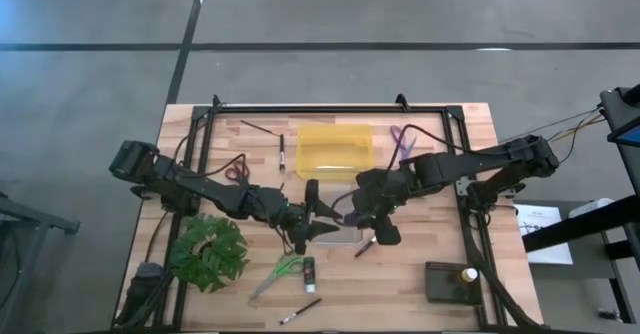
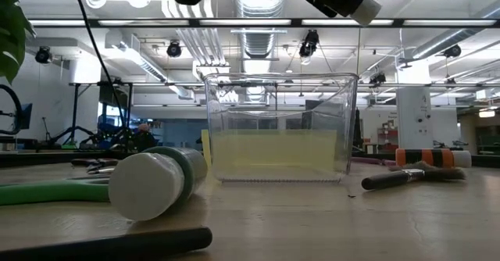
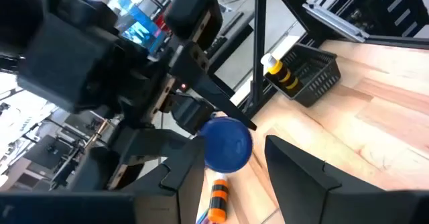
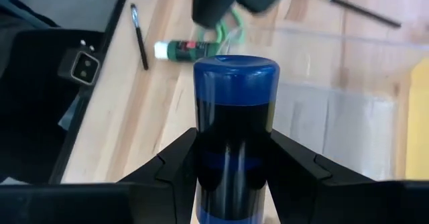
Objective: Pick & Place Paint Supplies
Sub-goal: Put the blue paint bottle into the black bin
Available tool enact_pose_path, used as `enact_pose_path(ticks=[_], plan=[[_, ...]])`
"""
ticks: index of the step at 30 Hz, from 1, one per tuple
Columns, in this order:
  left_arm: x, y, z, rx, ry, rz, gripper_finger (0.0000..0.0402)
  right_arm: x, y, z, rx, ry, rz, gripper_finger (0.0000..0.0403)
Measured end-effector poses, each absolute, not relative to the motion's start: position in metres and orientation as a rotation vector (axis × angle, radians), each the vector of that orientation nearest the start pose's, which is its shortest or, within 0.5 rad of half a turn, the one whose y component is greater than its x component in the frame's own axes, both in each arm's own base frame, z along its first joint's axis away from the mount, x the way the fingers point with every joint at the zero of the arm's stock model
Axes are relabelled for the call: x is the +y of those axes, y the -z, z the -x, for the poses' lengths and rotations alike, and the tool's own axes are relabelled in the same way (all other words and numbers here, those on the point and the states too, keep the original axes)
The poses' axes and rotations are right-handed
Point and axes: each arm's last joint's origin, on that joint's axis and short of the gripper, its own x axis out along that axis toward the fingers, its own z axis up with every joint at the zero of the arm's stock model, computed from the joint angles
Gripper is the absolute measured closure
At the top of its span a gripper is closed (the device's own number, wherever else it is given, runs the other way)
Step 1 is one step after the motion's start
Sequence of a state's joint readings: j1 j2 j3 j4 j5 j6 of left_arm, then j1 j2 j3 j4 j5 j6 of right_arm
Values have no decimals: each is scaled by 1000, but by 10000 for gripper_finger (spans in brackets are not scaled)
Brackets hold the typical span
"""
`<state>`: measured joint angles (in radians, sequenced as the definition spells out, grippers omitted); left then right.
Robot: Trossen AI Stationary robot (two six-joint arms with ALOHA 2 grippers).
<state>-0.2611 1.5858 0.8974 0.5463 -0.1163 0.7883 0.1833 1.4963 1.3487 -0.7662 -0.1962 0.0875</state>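
Wooden bench point(image 1: 420, 264) seen from above: plant point(image 1: 207, 251) at left, left hand point(image 1: 312, 217) part open, empty, beside a clear container point(image 2: 277, 128). Right hand point(image 4: 234, 160) clamps a blue paint bottle point(image 4: 234, 117) above it. Releasing off-centre, it may hit the rim.

A leafy green artificial plant point(image 1: 208, 252) lies on the pale wooden table point(image 1: 420, 294). A black wire-mesh basket point(image 1: 448, 282) sits at another corner, beside a black metal frame point(image 1: 330, 107).
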Motion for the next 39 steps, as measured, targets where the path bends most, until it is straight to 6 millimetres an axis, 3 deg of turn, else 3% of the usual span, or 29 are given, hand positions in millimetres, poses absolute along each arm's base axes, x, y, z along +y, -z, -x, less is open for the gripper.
enact_pose_path(ticks=[14,24,27,31,39], plan=[[-87,-244,-337,75,191,-773,230,64,-302,-319,937,-400,-72,258],[-88,-243,-336,83,198,-735,115,63,-308,-322,922,-406,-60,258],[-88,-243,-336,83,199,-739,97,63,-308,-322,919,-409,-54,258],[-89,-243,-336,82,213,-738,104,62,-308,-323,907,-410,-48,258],[-90,-243,-336,72,245,-748,164,59,-309,-324,899,-404,-48,258]])
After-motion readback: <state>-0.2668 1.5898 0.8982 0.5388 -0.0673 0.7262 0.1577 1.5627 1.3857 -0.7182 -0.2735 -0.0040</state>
